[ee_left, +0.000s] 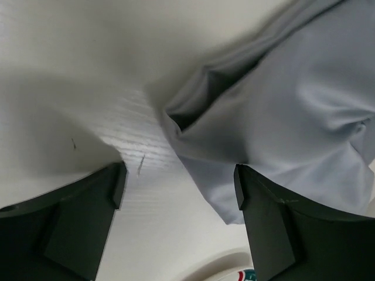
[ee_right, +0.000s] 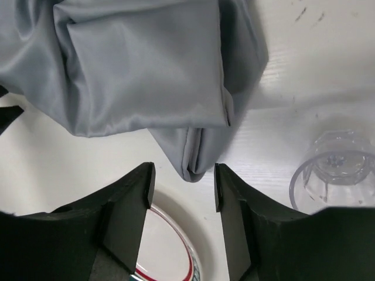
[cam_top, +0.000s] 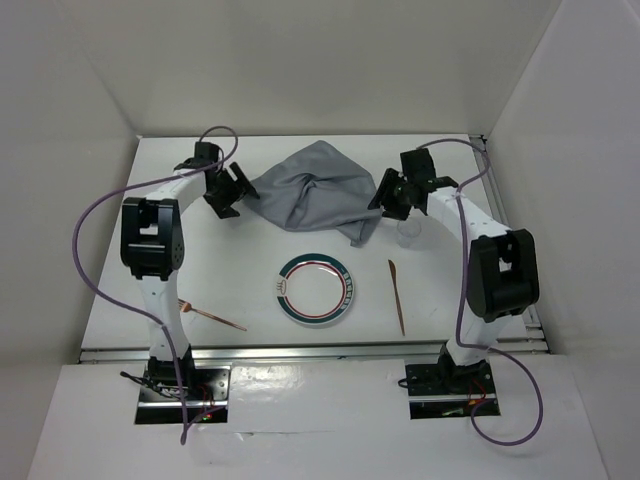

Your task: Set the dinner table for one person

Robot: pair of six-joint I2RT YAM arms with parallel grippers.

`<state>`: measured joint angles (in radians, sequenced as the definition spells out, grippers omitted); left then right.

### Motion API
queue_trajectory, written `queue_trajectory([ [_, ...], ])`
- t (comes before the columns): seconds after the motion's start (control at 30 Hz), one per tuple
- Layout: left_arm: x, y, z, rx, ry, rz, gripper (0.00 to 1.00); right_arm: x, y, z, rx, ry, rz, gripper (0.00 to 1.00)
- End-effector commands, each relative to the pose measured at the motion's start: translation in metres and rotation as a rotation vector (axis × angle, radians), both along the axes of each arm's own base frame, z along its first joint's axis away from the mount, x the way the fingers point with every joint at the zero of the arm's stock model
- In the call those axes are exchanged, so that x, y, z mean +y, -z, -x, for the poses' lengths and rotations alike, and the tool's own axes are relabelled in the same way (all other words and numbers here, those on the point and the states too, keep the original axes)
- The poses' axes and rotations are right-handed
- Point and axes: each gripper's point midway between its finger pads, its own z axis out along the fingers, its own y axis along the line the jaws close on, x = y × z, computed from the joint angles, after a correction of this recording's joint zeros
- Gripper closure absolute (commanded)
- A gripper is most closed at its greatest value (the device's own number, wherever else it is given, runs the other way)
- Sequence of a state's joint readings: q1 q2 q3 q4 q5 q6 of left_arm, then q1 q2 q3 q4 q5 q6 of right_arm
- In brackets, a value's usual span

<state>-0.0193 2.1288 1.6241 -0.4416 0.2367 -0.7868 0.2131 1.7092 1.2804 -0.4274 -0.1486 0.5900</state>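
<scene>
On the white dinner table (cam_top: 230, 270) a crumpled grey cloth (cam_top: 318, 190) lies at the back middle. In front of it sits a white plate (cam_top: 316, 290) with a green and red rim. A copper-coloured utensil (cam_top: 397, 295) lies right of the plate and another (cam_top: 212, 315) lies to its left. My left gripper (cam_top: 233, 195) stands open at the cloth's left edge. In the left wrist view its jaws (ee_left: 179, 186) are wide apart with the cloth (ee_left: 293, 117) just beyond them, untouched. My right gripper (cam_top: 381, 203) is open too, and the cloth's lower right corner (ee_right: 193, 170) hangs just past its tips (ee_right: 183, 186), ungripped.
A clear plastic cup (cam_top: 410, 233) stands upright right of the cloth, close beside the right gripper; it also shows in the right wrist view (ee_right: 334, 170). The plate's rim shows at the bottom of both wrist views. White walls enclose the table on three sides.
</scene>
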Motion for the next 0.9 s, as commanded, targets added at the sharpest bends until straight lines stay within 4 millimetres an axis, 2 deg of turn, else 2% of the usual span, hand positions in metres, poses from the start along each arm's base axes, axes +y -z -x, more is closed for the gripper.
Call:
queue_trajectory([
  [0.0, 0.004, -0.006, -0.017, -0.011, -0.034, 0.022, 0.07, 0.006, -0.005, -0.012, -0.011, 0.07, -0.075, 0.37],
  [0.07, 0.004, -0.005, -0.024, -0.023, -0.034, 0.022, 0.07, 0.008, -0.002, -0.012, 0.009, 0.087, -0.098, 0.36],
  [0.23, 0.01, 0.018, -0.027, 0.031, -0.056, 0.018, 0.11, 0.013, 0.025, -0.011, 0.077, 0.116, -0.134, 0.36],
  [0.3, 0.01, 0.013, -0.032, 0.014, -0.064, 0.023, 0.13, 0.012, 0.03, -0.012, 0.088, 0.131, -0.129, 0.36],
  [0.37, 0.01, 0.02, -0.035, 0.015, -0.064, 0.023, 0.17, 0.015, 0.031, -0.011, 0.088, 0.136, -0.126, 0.36],
  [0.43, 0.01, 0.016, -0.039, 0.003, -0.064, 0.024, 0.26, 0.013, 0.035, -0.012, 0.096, 0.153, -0.119, 0.33],
  [0.5, 0.01, 0.021, -0.038, 0.012, -0.064, 0.023, 0.32, 0.015, 0.035, -0.011, 0.094, 0.15, -0.111, 0.3],
  [0.53, 0.012, 0.021, -0.038, 0.012, -0.069, 0.016, 0.39, 0.014, 0.033, -0.013, 0.093, 0.164, -0.109, 0.3],
  [0.63, 0.012, 0.02, -0.04, 0.001, -0.069, 0.016, 0.52, 0.014, 0.036, -0.011, 0.097, 0.17, -0.087, 0.3],
  [0.67, 0.012, 0.017, -0.043, -0.008, -0.068, 0.016, 0.65, 0.015, 0.034, -0.014, 0.084, 0.169, -0.091, 0.3],
  [0.7, 0.012, 0.017, -0.043, -0.008, -0.068, 0.016, 0.74, 0.015, 0.034, -0.014, 0.084, 0.169, -0.091, 0.3],
  [0.77, 0.01, 0.007, -0.048, -0.026, -0.063, 0.024, 0.86, 0.021, 0.034, -0.017, 0.09, 0.167, -0.095, 0.3],
  [0.8, 0.009, 0.006, -0.048, -0.026, -0.058, 0.032, 0.97, 0.02, 0.04, -0.017, 0.103, 0.168, -0.09, 0.3],
  [0.87, 0.007, 0.003, -0.048, -0.027, -0.053, 0.04, 1.0, 0.018, 0.039, -0.02, 0.09, 0.189, -0.083, 0.31],
])
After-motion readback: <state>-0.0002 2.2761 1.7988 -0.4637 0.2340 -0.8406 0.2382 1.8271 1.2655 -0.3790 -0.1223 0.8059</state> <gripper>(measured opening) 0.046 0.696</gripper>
